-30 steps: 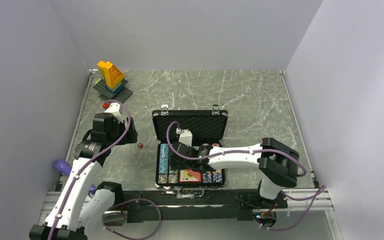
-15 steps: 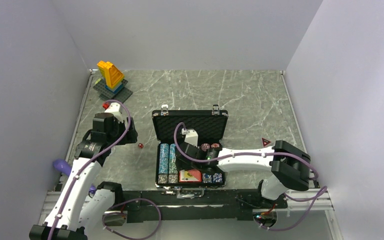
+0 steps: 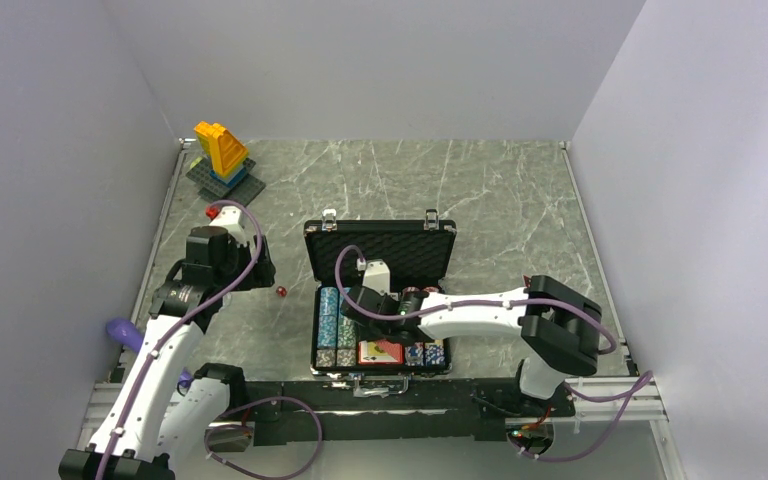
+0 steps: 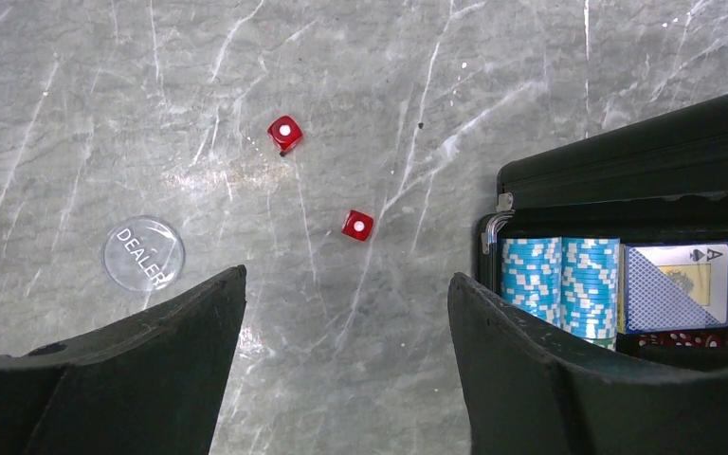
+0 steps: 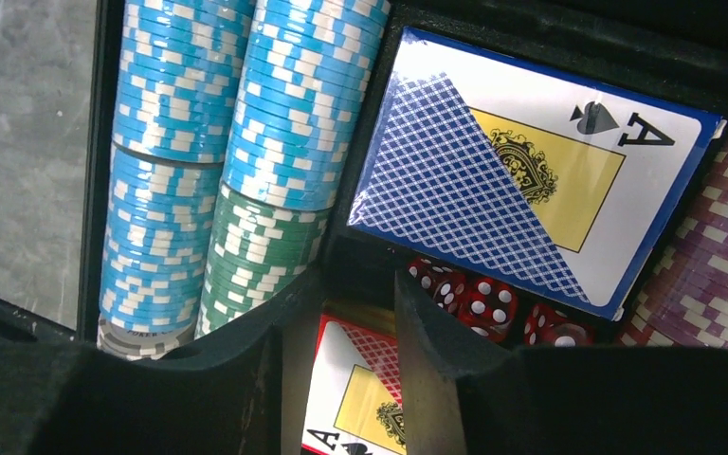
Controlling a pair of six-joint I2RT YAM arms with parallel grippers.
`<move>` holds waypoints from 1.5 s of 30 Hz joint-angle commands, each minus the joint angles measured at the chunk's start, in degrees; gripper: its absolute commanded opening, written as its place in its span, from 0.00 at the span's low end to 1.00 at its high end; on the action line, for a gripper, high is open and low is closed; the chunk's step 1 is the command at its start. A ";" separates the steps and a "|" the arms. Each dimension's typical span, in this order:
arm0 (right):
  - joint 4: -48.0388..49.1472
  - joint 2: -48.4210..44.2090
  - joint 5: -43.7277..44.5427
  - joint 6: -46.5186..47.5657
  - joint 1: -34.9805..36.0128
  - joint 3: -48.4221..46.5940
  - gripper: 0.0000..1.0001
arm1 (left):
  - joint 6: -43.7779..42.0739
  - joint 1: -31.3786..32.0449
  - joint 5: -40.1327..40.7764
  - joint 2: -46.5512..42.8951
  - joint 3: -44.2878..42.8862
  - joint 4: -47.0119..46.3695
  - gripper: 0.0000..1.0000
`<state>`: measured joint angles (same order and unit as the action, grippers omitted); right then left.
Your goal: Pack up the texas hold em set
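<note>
Right gripper, narrow and empty, hovers in the open case, whose long axis runs left-right, lid at the far side. Left gripper gapes wide

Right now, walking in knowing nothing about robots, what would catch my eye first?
The open black case at the centre stands out, packed with blue and green chip rows and a blue-backed card deck, the right gripper poised just above them. Left of it, two red dice and a clear dealer button lie loose on the marble tabletop below the open left gripper. A yellow toy brick tower stands in the far left corner.
</note>
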<state>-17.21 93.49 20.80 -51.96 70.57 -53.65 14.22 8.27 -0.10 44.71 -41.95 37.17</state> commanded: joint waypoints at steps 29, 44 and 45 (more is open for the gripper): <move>-0.75 -3.17 1.50 5.55 -0.44 -3.67 0.47 | -0.87 -0.25 0.63 -0.37 0.21 -1.53 0.82; -7.05 -8.17 5.21 0.48 -1.59 0.98 0.47 | -0.83 -0.27 0.63 -0.25 0.21 -1.40 0.82; -6.78 -8.38 4.80 0.20 -1.71 1.80 0.46 | -0.80 -0.27 0.63 -0.24 0.21 -1.40 0.81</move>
<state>-21.76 87.74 24.08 -49.32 69.54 -54.61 14.24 8.27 -0.10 44.73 -41.58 37.15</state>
